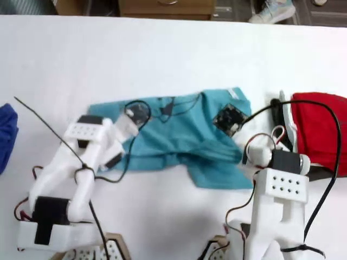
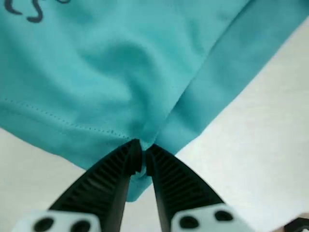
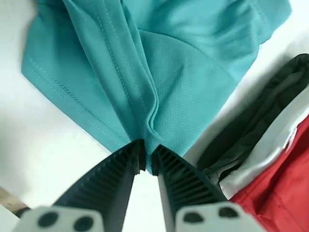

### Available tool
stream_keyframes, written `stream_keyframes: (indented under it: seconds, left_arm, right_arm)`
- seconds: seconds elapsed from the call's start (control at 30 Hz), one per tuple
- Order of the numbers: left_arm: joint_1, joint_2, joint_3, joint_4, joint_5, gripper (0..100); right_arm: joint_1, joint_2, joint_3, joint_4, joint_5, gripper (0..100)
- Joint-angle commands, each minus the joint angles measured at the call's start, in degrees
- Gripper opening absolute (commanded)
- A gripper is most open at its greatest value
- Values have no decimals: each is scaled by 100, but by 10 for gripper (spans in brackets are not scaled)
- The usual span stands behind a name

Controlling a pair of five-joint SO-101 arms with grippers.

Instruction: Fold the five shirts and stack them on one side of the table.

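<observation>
Teal shirt [image 1: 184, 135] mid-fold; left gripper [image 2: 141, 157] and right gripper [image 3: 147, 157] each clenched on its cloth. Red-topped stack [image 1: 317, 130] beside it; blue shirt [image 1: 6, 135] apparently pending.

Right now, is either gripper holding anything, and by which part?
Both hold the teal shirt: the left gripper pinches a fold at its stitched hem edge, the right gripper a bunched fold at its edge nearest the red shirt.
</observation>
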Motion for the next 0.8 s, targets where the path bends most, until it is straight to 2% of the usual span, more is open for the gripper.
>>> stream_keyframes:
  seconds: [0.0, 0.3, 0.77]
  left_arm:
    - [-88, -273, -215, 185, 26, 20]
    - [-563, -273, -462, 721, -325, 20]
    - [-536, -273, -426, 800, -369, 20]
  right_arm:
    - [48, -189, -149, -75, 18, 20]
    - [110, -189, -703, 242, 18, 20]
    - [110, -180, -800, 356, 18, 20]
